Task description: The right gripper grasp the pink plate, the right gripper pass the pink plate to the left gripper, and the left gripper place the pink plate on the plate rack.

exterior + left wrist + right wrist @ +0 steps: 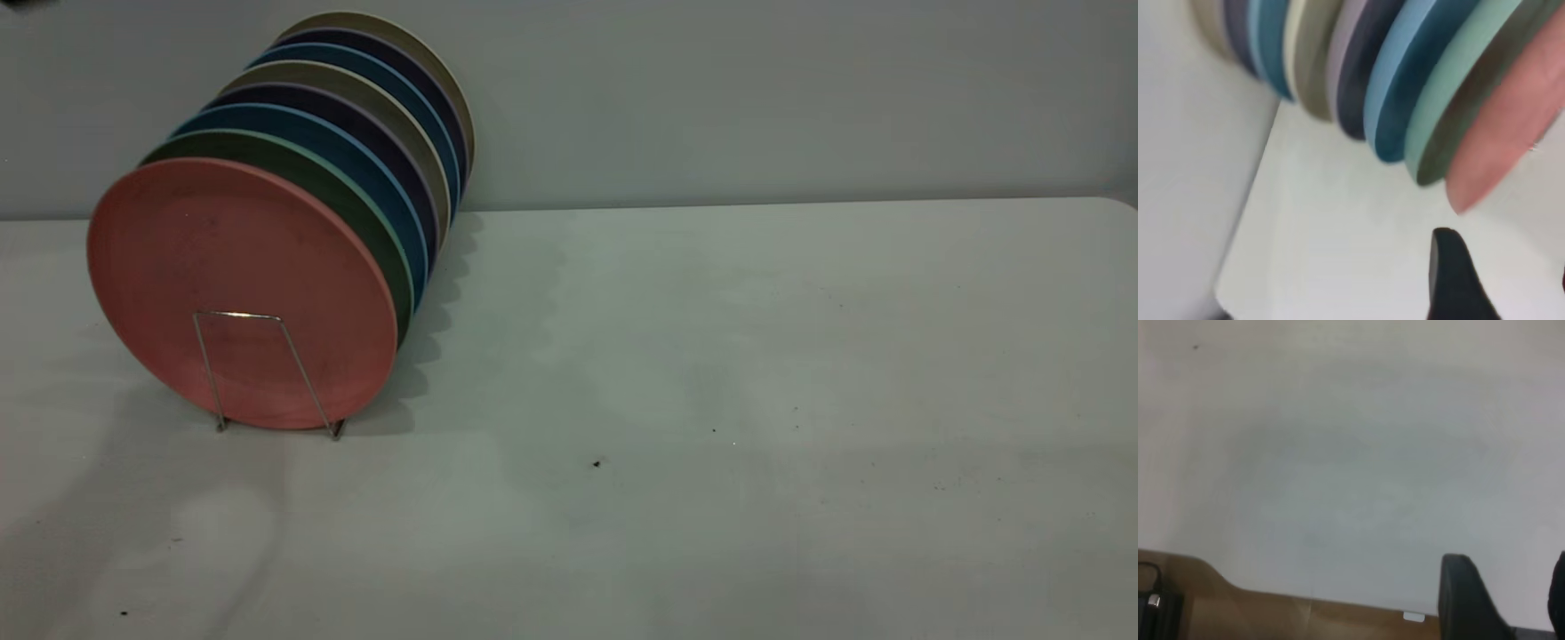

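Observation:
The pink plate point(240, 284) stands upright at the front of the plate rack point(238, 315), behind its front wire loop, at the table's left. In the left wrist view the pink plate point(1511, 127) shows edge-on beside the other plates. My left gripper point(1503, 257) is open and empty, above the table a little apart from the pink plate's rim; one finger point(1451, 280) shows fully and the other only at the frame's edge. My right gripper point(1508, 560) is open and empty over bare table near its edge. Neither gripper shows in the exterior view.
Several more plates stand in the rack behind the pink one: a green plate point(356, 196), then blue, dark purple and beige ones, reaching back to the wall. The white table point(711, 356) stretches to the right. The right wrist view shows the table's edge and brown floor point(1271, 610).

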### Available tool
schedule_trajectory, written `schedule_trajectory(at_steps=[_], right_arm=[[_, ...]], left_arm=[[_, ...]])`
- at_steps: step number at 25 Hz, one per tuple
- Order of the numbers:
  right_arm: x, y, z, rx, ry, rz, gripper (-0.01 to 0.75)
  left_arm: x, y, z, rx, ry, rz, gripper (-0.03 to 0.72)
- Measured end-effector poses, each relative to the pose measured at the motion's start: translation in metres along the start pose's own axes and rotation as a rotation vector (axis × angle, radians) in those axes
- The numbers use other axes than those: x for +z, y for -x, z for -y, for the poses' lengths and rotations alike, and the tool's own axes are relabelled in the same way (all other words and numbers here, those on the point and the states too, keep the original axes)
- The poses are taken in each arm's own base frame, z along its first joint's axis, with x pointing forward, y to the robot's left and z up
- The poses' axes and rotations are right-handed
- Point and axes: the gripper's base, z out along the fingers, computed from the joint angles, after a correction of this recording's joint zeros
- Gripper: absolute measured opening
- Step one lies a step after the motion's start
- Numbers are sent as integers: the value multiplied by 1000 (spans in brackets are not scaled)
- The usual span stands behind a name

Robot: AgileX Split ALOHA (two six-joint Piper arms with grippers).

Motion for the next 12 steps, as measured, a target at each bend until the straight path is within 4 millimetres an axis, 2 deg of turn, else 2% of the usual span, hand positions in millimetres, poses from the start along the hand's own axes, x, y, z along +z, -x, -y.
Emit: schedule_trajectory(at_steps=[4,7,12], right_arm=[[0,-1,1,-3,9,-5,321],[-1,-2,0,-36,49,-7,321],[-1,-2,-1,-85,101,-6,321]], left_arm=[[-56,-15,18,-234,-27,-28,423],[-91,-28,35,-452,-64,-75,423],[-126,-38,49,-682,-10,-15,423]])
